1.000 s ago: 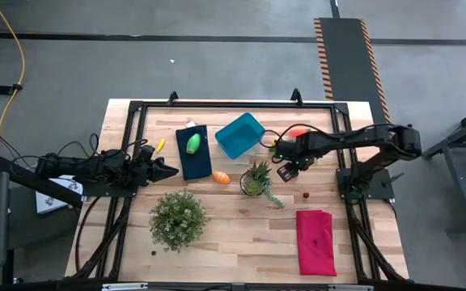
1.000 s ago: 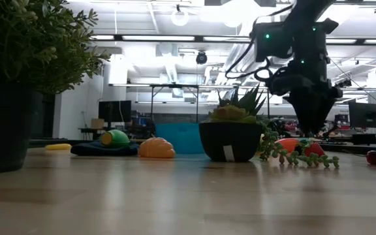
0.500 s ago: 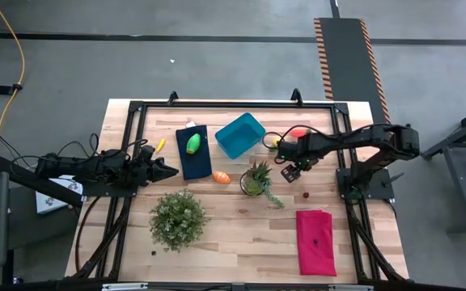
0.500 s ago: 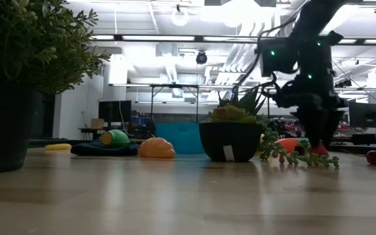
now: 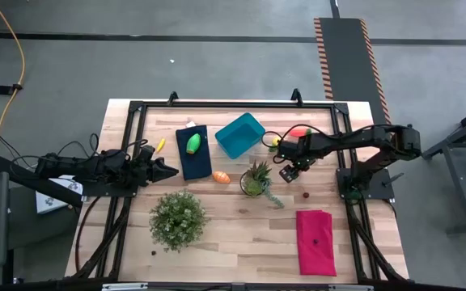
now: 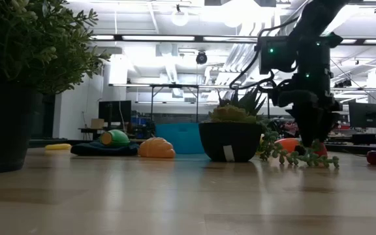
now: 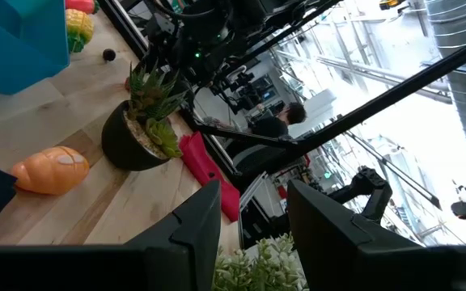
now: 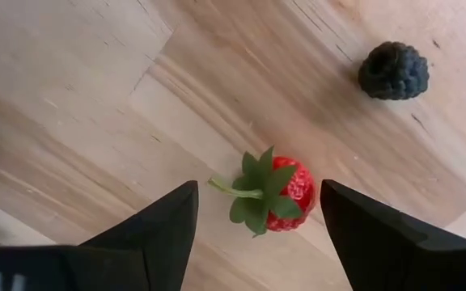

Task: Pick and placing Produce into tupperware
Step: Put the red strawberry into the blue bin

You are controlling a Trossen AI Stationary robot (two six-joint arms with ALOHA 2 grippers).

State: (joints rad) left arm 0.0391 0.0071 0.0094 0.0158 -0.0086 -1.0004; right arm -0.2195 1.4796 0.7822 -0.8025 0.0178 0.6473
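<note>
Strawberry [image 8: 277, 192] is lying on bare wood directly below the right gripper [image 8: 257, 212], leaf cap toward the camera, centred in the gap between the two dark fingers; the jaws are standing spread wide and gripping nothing, which reads as alignment for a straight-down pinch across the berry's short axis. A dark blackberry [image 8: 393, 70] is sitting well apart from it, outside the fingers' path. In the high view the right gripper [image 5: 290, 168] is hovering at about 3 o'clock from the spiky potted plant [image 5: 255, 179], low enough that trailing leaves are crowding the approach, so a vertical descent is probably being chosen to avoid snagging them. The tupperware [image 5: 240, 134] is waiting near 12 o'clock on the table, holding nothing visible. The green oval [image 5: 193, 143] is resting on the dark blue cloth [image 5: 192, 153] at 9 o'clock from the tub, and the orange oval [image 5: 222, 176] is lying just off the cloth's corner, both untouched. The left gripper [image 5: 168, 170] is parked at the 9 o'clock edge, its fingers parted and holding nothing. Judgement: task is barely begun.
</note>
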